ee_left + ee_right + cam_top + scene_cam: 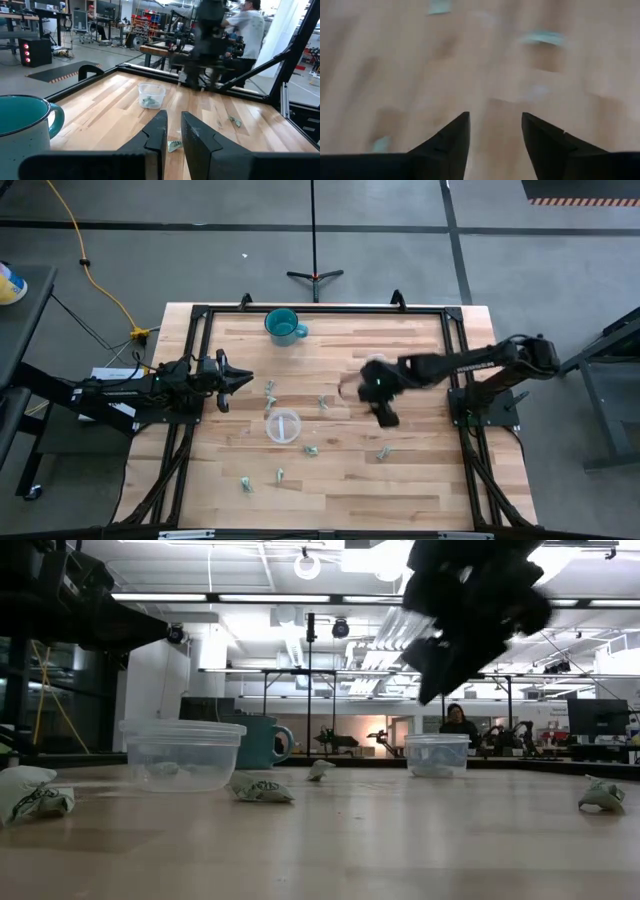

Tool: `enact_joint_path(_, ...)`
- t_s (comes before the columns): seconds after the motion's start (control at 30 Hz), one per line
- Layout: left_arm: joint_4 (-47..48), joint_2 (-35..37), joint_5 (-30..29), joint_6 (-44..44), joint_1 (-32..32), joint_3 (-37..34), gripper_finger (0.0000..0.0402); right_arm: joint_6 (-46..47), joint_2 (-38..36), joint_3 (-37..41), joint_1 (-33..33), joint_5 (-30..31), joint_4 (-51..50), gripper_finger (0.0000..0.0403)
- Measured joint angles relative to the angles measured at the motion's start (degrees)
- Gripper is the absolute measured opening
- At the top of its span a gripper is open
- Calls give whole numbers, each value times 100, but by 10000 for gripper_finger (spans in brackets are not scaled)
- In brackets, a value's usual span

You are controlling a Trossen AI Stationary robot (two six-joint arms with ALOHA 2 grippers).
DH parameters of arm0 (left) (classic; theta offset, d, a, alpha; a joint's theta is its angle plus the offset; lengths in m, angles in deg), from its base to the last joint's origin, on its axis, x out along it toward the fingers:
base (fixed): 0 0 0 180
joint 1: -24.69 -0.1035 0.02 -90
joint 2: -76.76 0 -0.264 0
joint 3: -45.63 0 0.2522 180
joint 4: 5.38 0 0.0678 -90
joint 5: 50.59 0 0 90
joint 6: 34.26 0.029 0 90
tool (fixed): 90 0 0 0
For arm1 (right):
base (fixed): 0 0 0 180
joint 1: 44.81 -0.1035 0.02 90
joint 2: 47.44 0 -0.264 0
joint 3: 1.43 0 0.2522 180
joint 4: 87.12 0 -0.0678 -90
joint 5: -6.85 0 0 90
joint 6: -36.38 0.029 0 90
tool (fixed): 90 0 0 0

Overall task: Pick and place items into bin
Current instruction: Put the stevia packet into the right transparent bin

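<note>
Items: tiny pale green-grey crumpled pieces [311, 450], slightly shiny, lying loose and scattered over the middle and near part of the light wooden table.
Bins: two clear round plastic tubs. One [283, 425] stands upright near the table's middle; the other [374, 368] stands farther right.
Contents: a few pieces lie inside the tub farther right.

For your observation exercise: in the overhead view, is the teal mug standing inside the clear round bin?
No. The teal mug stands by the table's far edge, well apart from the clear round bin near the middle.
</note>
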Motion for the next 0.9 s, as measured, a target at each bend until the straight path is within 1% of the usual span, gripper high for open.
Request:
enact_joint_path(0.07, 0, 2, 2, -2, -2, 0, 92, -150, 8, 0, -443, -29, -131, 159)
enact_joint_path(0.17, 0, 2, 2, 0, -1, 0, 92, -300, 11, 0, -1100, 251, -415, 154)
enact_joint_path(0.23, -2, 2, 2, 0, -2, 0, 92, -152, 11, 0, -1476, 469, -503, 154)
enact_joint_path(0.37, -2, 2, 2, 0, -1, 0, 92, 398, 11, 6, -2100, 881, -566, 176)
enact_joint_path(0.47, 0, 1, 2, 0, -2, 0, 92, 688, 11, 240, -2489, 1202, -285, 200)
enact_joint_path(0.6, 0, 2, 2, 0, 0, -2, 92, 869, 11, 656, -2825, 1772, 236, 227)
enact_joint_path(0.7, 0, 2, 0, -2, 0, 0, 92, 950, 11, 862, -2941, 2089, 489, 237)
enact_joint_path(0.77, -2, 2, 2, -1, 0, 0, 92, 973, 11, 1000, -2954, 2099, 656, 239)
enact_joint_path(0.9, 0, 1, 1, -1, 0, 0, 92, 1039, 11, 1252, -2954, 1818, 756, 232)
